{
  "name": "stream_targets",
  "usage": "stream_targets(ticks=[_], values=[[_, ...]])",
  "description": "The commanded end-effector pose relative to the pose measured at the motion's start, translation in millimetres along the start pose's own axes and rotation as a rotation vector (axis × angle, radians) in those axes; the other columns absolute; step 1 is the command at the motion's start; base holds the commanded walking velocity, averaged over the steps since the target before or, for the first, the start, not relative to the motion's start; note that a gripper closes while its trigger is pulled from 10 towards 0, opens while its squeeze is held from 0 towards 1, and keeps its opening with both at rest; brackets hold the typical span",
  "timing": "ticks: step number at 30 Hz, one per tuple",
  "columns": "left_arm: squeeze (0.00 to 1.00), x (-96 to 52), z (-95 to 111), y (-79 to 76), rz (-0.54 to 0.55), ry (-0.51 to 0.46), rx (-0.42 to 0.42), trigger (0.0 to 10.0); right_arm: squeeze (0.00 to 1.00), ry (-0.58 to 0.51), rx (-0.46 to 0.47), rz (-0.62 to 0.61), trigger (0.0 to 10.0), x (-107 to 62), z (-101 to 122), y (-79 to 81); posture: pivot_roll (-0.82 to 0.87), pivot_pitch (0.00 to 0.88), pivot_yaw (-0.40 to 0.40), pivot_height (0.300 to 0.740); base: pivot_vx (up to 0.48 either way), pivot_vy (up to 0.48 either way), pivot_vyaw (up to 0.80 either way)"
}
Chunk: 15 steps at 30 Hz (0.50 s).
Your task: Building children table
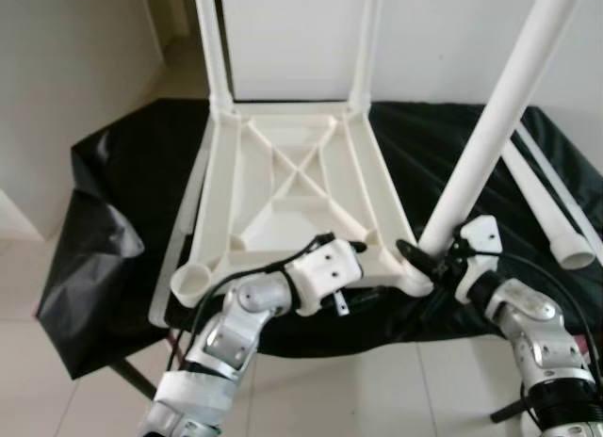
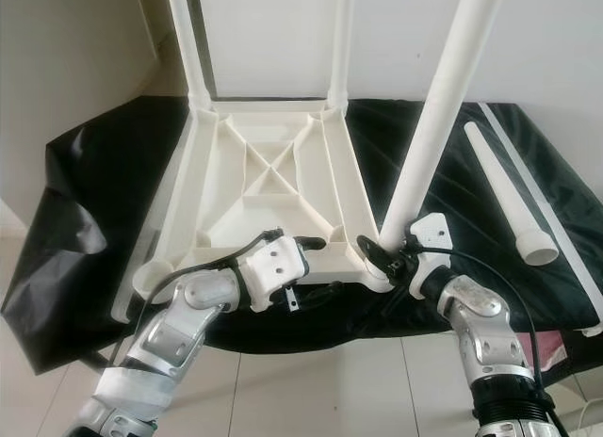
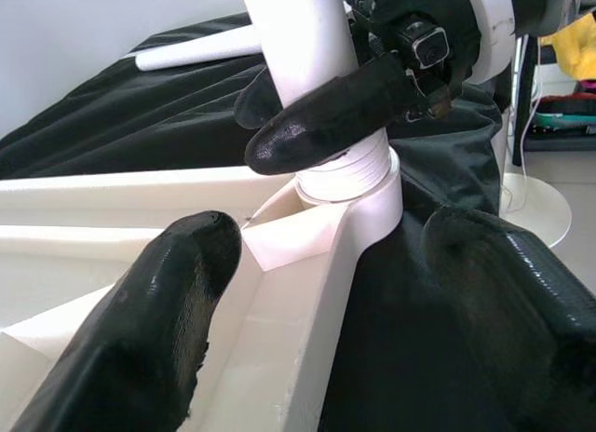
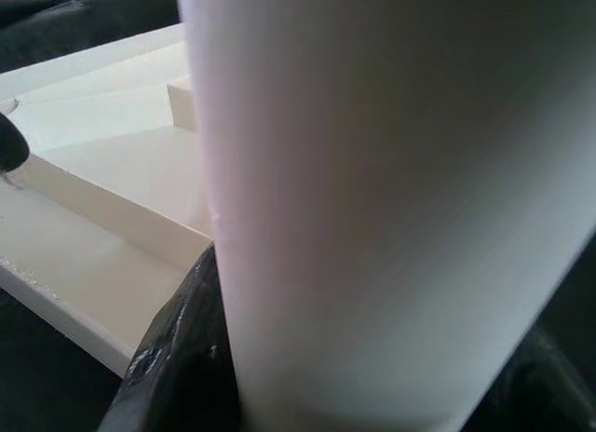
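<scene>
Two far legs (image 1: 213, 41) were seen fitted to upturned tabletop (image 1: 292, 187); third leg (image 1: 490, 126) was pinched by right gripper (image 1: 429, 256) at near corner socket | left gripper (image 1: 363, 244) was spread, bracing frame | one socket (image 1: 193, 282) and spare leg (image 1: 546, 206) remained

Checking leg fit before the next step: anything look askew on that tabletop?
Yes. The leg held by the right gripper in the near right corner socket leans to the right, while the two far legs stand upright. The near left socket has no leg; a loose leg lies on the black sheet.
</scene>
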<state>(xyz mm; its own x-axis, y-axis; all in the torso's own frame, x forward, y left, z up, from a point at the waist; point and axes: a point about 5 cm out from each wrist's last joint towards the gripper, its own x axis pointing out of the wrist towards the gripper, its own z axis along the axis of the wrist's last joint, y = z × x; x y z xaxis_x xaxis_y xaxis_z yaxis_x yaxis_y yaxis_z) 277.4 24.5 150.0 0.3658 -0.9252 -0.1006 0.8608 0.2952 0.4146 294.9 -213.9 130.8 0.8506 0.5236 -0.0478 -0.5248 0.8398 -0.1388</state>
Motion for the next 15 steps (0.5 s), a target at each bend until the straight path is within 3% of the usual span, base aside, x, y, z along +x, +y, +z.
stream_targets(ticks=[1, 4, 7, 15], values=[[0.0, 0.0, 1, -0.2, 0.027, -0.004, -0.011, 10.0, 0.0, 0.073, 0.004, 0.007, 10.0, -3.0, -14, 5.8, -0.09, 0.028, -0.002, 0.74, 0.0, 0.0, 0.0], [0.0, -0.5, 1, -0.6, 0.027, -0.005, -0.011, 10.0, 0.0, 0.064, 0.015, -0.019, 10.0, -2.4, -15, 8.3, -0.09, 0.025, -0.001, 0.74, 0.0, 0.0, 0.0], [0.0, -0.3, 1, -1.6, 0.023, -0.004, -0.011, 10.0, 0.0, 0.125, -0.03, -0.13, 10.0, -3.4, -21, 6.7, -0.08, 0.021, -0.002, 0.74, 0.0, 0.0, 0.0], [0.0, -1.7, 0, -1.0, 0.023, 0.0, -0.009, 10.0, 0.0, 0.128, 0.037, -0.317, 10.0, -6.8, -25, 13.3, -0.08, 0.005, -0.007, 0.74, 0.0, 0.0, 0.0]])
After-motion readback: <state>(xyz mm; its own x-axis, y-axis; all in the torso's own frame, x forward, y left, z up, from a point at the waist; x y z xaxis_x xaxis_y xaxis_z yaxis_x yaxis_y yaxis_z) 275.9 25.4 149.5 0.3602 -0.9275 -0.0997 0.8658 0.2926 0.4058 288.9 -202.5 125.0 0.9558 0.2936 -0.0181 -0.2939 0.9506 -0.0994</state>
